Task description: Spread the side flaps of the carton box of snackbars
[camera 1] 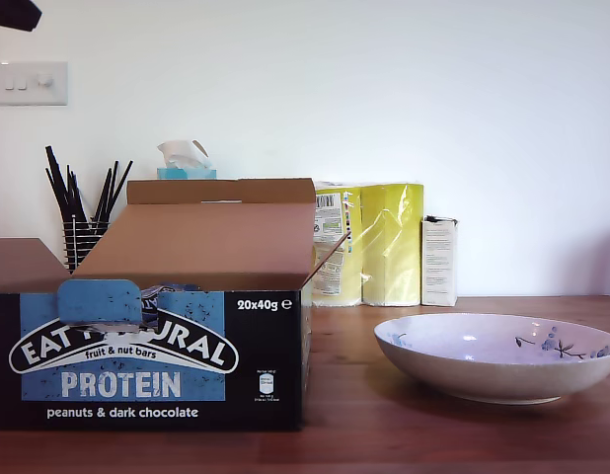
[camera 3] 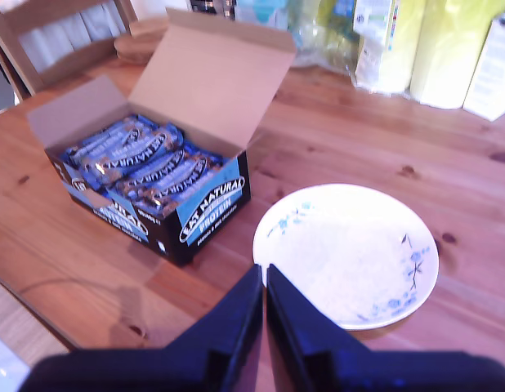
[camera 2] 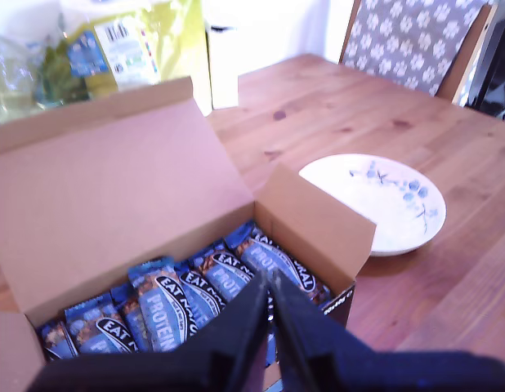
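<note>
Resting on wood table (camera 1: 433, 425) | carton box (camera 1: 147, 360) | white wall (camera 1: 483, 99) | both grippers clenched, empty

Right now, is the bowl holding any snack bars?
No. In the second wrist view the bowl is bare inside, and the snack bars all lie in the carton box.

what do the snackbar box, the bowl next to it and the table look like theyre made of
The carton box looks like thin cardboard: printed black and blue outside, plain matte brown on the inner faces and lid flap. The bowl appears to be glazed ceramic, white with a blue floral pattern and a soft sheen, though hard plastic cannot be ruled out. The table looks like wood, with visible grain and knots.
</note>
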